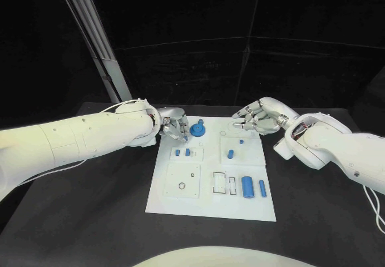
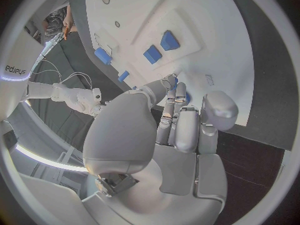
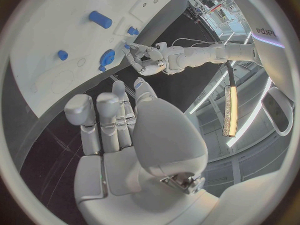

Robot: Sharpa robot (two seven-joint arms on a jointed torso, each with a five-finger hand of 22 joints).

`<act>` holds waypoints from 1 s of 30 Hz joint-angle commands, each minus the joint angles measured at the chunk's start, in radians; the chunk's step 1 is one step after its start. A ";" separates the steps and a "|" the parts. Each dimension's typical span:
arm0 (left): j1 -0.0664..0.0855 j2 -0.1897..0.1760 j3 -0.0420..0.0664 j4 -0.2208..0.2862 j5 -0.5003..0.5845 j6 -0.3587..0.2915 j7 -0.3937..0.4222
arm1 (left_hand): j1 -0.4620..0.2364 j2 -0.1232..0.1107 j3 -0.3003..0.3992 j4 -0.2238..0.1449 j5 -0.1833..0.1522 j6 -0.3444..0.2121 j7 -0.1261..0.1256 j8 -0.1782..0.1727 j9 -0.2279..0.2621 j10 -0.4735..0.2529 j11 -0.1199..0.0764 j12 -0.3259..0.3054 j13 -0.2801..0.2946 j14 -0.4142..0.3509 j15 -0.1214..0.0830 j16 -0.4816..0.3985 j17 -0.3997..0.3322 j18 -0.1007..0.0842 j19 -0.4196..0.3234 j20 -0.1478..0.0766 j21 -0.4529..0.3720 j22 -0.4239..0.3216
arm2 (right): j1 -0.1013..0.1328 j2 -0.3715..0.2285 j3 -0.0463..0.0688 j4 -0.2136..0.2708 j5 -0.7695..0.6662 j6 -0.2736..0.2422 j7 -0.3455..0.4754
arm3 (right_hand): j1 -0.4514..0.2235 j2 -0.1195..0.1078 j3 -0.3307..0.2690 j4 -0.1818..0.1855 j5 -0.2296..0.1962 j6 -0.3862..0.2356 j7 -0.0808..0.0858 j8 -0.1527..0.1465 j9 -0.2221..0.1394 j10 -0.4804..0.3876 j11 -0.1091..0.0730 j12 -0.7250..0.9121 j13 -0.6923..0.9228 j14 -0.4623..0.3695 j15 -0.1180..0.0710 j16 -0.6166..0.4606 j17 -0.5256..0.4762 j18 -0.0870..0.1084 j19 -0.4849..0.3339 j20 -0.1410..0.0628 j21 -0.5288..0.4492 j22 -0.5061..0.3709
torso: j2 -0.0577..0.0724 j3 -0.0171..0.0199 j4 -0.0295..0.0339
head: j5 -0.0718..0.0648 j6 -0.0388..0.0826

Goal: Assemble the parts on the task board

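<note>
From the head view, I see my left hand (image 1: 172, 129) curled at the task board's (image 1: 212, 208) far left corner, fingertips beside the round blue part (image 1: 199, 131); whether it pinches anything I cannot tell. My right hand (image 1: 258, 118) hovers curled over the far right corner, apparently holding nothing.

Left wrist view: fingers (image 2: 177, 116) bunched together toward the board, 2 blue blocks (image 2: 160, 47) just beyond.

Right wrist view: fingers (image 3: 103, 120) drawn together, empty, poised to assist, I judge.

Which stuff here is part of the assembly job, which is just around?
Job: task board; blue parts on it, e.g. round part, cylinder; left hand, pinching a small blue part; right hand.
Around: black table; grey pole.
</note>
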 commanded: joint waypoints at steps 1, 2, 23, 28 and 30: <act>0.001 0.001 0.000 -0.002 -0.001 0.036 0.006 | -0.008 -0.001 0.000 -0.002 0.000 0.007 0.001 -0.002 0.002 0.009 -0.002 -0.005 0.001 0.019 -0.002 0.000 -0.002 -0.010 0.000 0.000 0.002 0.001 | 0.002 0.001 0.001 0.001 -0.001 -0.003 0.008 | 0.007 0.000 0.001 0.004 0.007 -0.004 0.000 0.002 0.000 -0.008 0.000 -0.006 -0.001 -0.004 -0.001 -0.002 0.000 0.010 -0.004 0.000 -0.005 -0.001 | -0.001 0.0001 0.0011 | -0.002 -0.001; 0.001 0.001 0.000 -0.002 -0.001 0.038 0.006 | -0.008 -0.001 0.000 -0.002 0.000 0.007 0.001 -0.002 0.002 0.009 -0.002 -0.005 0.001 0.019 -0.002 0.000 -0.002 -0.010 0.000 0.000 0.002 0.001 | 0.002 0.001 0.001 0.001 -0.001 -0.003 0.008 | 0.007 0.000 0.001 0.004 0.007 -0.004 0.000 0.002 0.000 -0.008 0.000 -0.006 -0.001 -0.004 -0.001 -0.002 0.000 0.010 -0.004 0.000 -0.005 -0.001 | -0.001 0.0002 0.0011 | -0.002 -0.001; 0.001 0.010 -0.002 -0.005 0.000 0.069 -0.011 | -0.014 -0.003 -0.003 -0.002 -0.001 0.009 -0.001 -0.005 0.002 0.011 -0.003 -0.009 0.001 0.017 -0.003 -0.002 -0.008 -0.010 -0.001 0.000 0.003 0.003 | 0.002 0.002 0.001 -0.001 -0.001 -0.002 0.009 | 0.007 -0.001 0.001 0.005 0.007 -0.004 0.000 0.002 0.000 -0.008 0.000 -0.006 -0.002 -0.004 -0.001 -0.004 -0.001 0.010 -0.003 0.000 -0.005 -0.001 | 0.000 0.0002 0.0006 | 0.000 -0.004; 0.000 0.014 -0.002 -0.009 0.001 0.069 -0.019 | -0.028 -0.010 -0.015 0.001 -0.001 0.002 0.001 -0.015 0.000 0.005 0.000 -0.020 0.001 0.015 -0.001 -0.003 -0.011 -0.010 -0.004 0.001 0.001 0.002 | 0.002 0.002 0.001 -0.001 -0.001 -0.002 0.008 | 0.007 -0.001 0.001 0.005 0.007 -0.004 0.000 0.002 0.000 -0.008 0.000 -0.006 -0.002 -0.004 -0.001 -0.004 -0.001 0.010 -0.003 0.000 -0.005 -0.001 | 0.000 0.0001 0.0007 | -0.001 -0.004; 0.000 0.015 -0.002 -0.010 0.001 0.071 -0.024 | -0.034 -0.014 -0.022 0.002 -0.001 -0.005 0.004 -0.022 -0.001 -0.002 0.003 -0.027 0.000 0.014 0.001 -0.005 -0.015 -0.010 -0.006 0.002 -0.001 0.001 | 0.002 0.001 0.001 -0.001 -0.001 -0.002 0.008 | 0.007 -0.001 0.001 0.005 0.007 -0.004 0.000 0.002 0.000 -0.008 0.000 -0.006 -0.002 -0.005 -0.001 -0.005 -0.002 0.010 -0.004 0.000 -0.006 -0.003 | 0.000 0.0002 0.0010 | -0.001 -0.005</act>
